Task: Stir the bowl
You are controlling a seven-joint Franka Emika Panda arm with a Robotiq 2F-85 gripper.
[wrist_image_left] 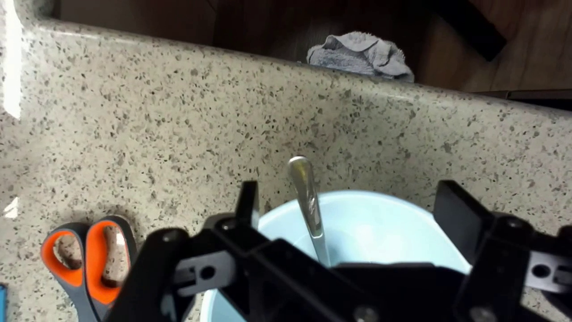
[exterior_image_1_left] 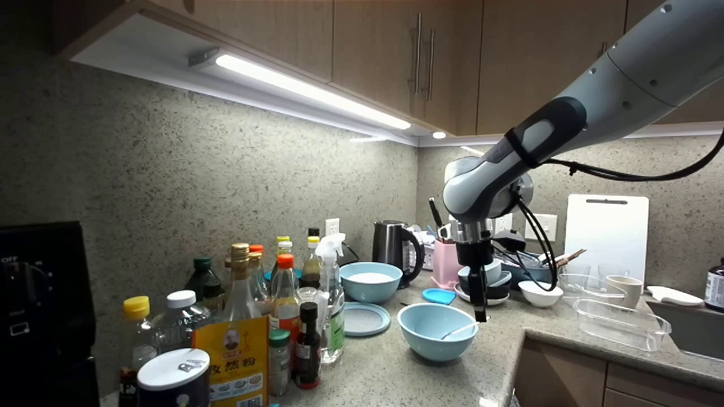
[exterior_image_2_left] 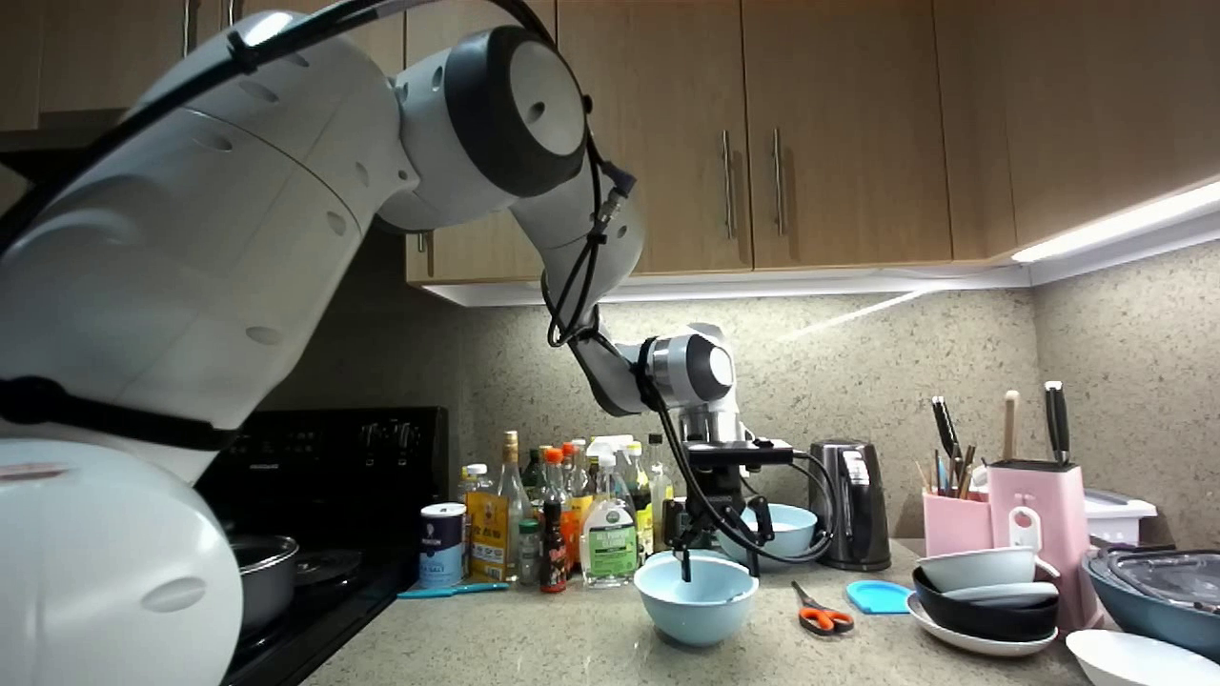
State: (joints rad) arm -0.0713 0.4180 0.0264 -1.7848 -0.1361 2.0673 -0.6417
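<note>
The light-blue round bowl (exterior_image_1_left: 432,339) stands on the counter; it also shows in an exterior view (exterior_image_2_left: 696,610) and in the wrist view (wrist_image_left: 380,223). A metal spoon (wrist_image_left: 306,197) leans in it, its handle sticking out over the rim; the handle also shows in an exterior view (exterior_image_1_left: 459,330). The spoon's lower end is hidden behind my gripper in the wrist view. My gripper (wrist_image_left: 349,192) is open and points down over the bowl (exterior_image_2_left: 721,575). The spoon handle shows between the spread fingers, closer to the left one, with neither finger touching it.
Orange-handled scissors (wrist_image_left: 100,268) lie beside the bowl. Another light-blue bowl (exterior_image_1_left: 370,285), a kettle (exterior_image_2_left: 851,505) and several bottles (exterior_image_1_left: 305,345) stand behind and beside. Stacked dark bowls (exterior_image_2_left: 991,615) stand off to the side. The counter edge (wrist_image_left: 268,62) runs close to the bowl.
</note>
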